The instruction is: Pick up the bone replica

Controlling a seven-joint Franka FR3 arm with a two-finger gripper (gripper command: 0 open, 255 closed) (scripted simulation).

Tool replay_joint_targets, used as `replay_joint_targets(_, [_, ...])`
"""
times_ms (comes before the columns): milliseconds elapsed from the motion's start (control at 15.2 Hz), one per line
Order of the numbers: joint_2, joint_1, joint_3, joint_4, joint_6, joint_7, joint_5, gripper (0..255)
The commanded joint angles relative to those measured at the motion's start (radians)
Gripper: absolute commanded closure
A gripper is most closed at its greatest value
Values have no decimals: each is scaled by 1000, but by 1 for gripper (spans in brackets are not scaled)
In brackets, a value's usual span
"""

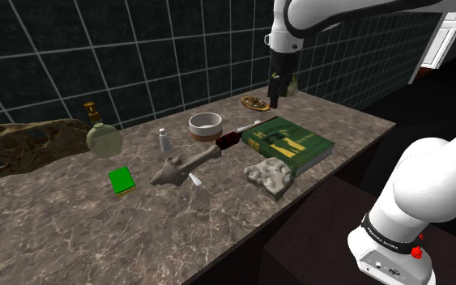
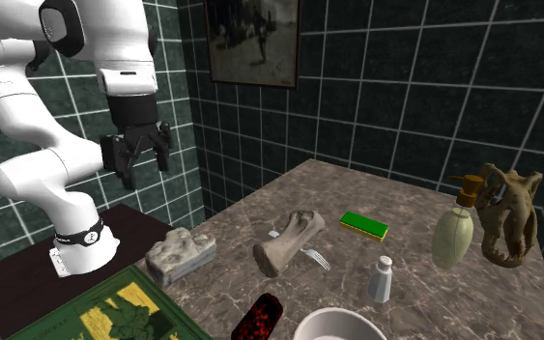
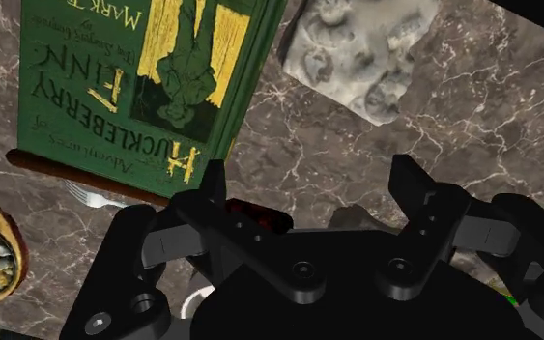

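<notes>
Gripper (image 2: 144,166) wide open, empty, high above book (image 1: 287,144). Risk: closing on bone (image 1: 189,166), fingers snag fork (image 2: 313,257), seemingly tucked underneath.

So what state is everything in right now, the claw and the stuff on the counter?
gripper: open, up in the air, holding nothing.
bone replica: lying flat on the counter, not gripped.
green book: closed, lying cover up.
soap dispenser: standing upright.
white shaker: standing upright.
white bowl: right way up.
green sponge: lying flat.
dark bottle: lying on its side.
</notes>
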Motion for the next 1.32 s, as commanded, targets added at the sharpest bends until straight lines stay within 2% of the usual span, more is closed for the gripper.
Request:
replay_joint_targets(0, [70, 19, 0, 23, 48, -52, -1, 0])
replay_joint_targets(594, [370, 91, 24, 169, 197, -264, -2, 0])
replay_joint_targets(1254, [678, 158, 91, 375, 291, -465, -28, 0])
